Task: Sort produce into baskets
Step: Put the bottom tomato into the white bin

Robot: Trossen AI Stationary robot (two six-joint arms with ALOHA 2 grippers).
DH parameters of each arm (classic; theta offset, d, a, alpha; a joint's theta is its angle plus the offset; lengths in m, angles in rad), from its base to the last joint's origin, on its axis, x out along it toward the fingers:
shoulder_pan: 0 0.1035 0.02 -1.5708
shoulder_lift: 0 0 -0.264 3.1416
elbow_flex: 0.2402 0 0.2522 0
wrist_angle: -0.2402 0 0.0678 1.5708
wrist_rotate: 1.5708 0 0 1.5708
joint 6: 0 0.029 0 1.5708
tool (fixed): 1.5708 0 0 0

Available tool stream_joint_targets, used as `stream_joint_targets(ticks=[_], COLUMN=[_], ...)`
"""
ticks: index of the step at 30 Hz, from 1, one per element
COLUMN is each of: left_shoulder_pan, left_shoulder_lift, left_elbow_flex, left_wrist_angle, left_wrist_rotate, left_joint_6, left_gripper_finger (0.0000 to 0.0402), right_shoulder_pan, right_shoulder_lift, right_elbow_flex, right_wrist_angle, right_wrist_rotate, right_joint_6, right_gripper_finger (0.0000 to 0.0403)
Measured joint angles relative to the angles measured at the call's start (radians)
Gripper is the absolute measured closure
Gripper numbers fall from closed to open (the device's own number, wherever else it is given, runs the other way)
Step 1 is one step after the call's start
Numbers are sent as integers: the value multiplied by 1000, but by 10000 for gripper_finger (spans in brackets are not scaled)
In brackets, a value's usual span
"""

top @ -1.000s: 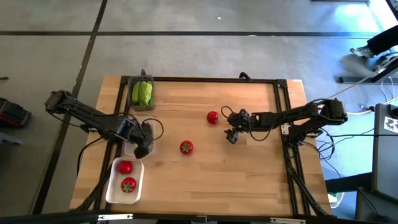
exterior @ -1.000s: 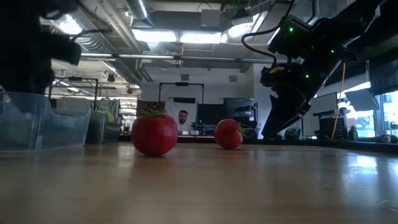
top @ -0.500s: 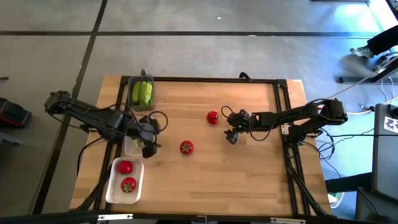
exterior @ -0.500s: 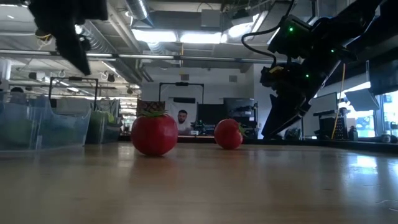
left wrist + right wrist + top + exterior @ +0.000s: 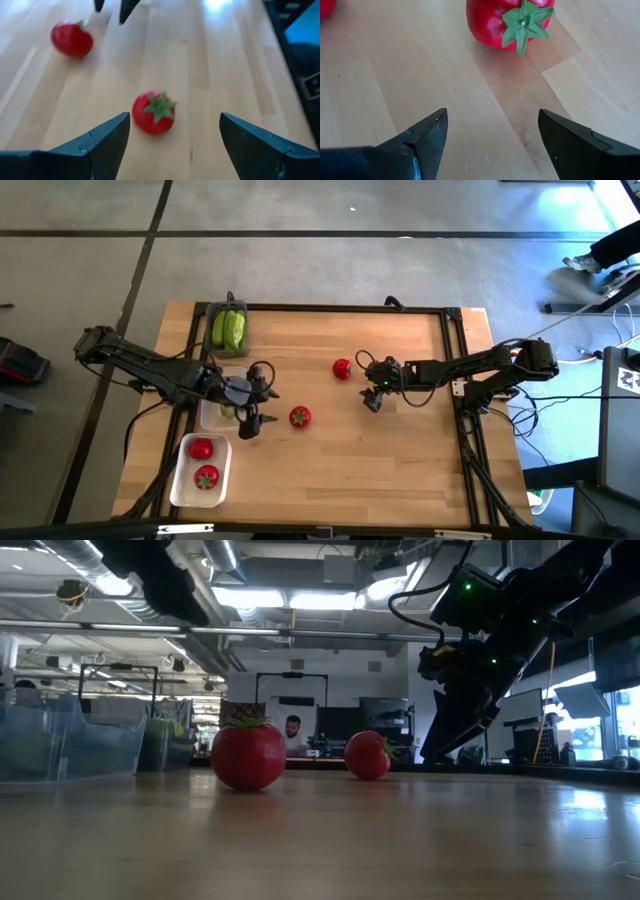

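My left gripper point(image 5: 257, 414) point(image 5: 172, 131) is open and empty, hovering just right of the clear basket point(image 5: 212, 416), its fingers pointing at a red tomato point(image 5: 299, 417) point(image 5: 153, 113) lying on the table. My right gripper point(image 5: 372, 397) point(image 5: 491, 131) is open and empty, just short of a second tomato point(image 5: 342, 368) point(image 5: 507, 21). The dark grey basket point(image 5: 228, 308) holds light-green cucumbers point(image 5: 229, 330). The white basket point(image 5: 182, 480) holds two tomatoes point(image 5: 203, 462). Something green point(image 5: 228, 410) shows in the clear basket.
The three baskets stand in a row along the table's left side. In the low view both loose tomatoes point(image 5: 247, 755) point(image 5: 367, 755) lie on bare wood, with the right arm point(image 5: 470, 670) above at the right. A black frame point(image 5: 455, 360) edges the table.
My left gripper has gone from over the clear basket toward the table's right edge, toward the nearer tomato, and sits higher in the low view. My right arm and both loose tomatoes have kept still.
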Motion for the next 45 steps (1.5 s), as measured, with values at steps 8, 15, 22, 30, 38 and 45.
stream_joint_targets(ticks=[8, 15, 22, 30, 38, 45], left_shoulder_pan=[28, 28, 17, 11, -3, 0], left_shoulder_lift=[35, 35, 81, 150, 148, 171], left_elbow_flex=[0, 0, 0, 0, 0, 0], left_wrist_angle=[82, 186, 321, 379, 358, 353], left_wrist_rotate=[7, -22, -28, 8, 12, -77], left_joint_6=[-41, -3, 151, 213, 125, 85], left_gripper_finger=[97, 97, 97, 98, 98, 98], right_shoulder_pan=[0, 0, 0, 0, 0, 0], right_shoulder_lift=[0, 0, 0, 0, 0, 0], right_elbow_flex=[0, 0, 0, 0, 0, 0], right_wrist_angle=[3, 3, 3, 3, 3, 5], right_wrist_rotate=[2, 11, 30, 30, 30, 30], right_joint_6=[0, -1, -1, -1, -1, 3], right_gripper_finger=[111, 111, 111, 111, 111, 111])
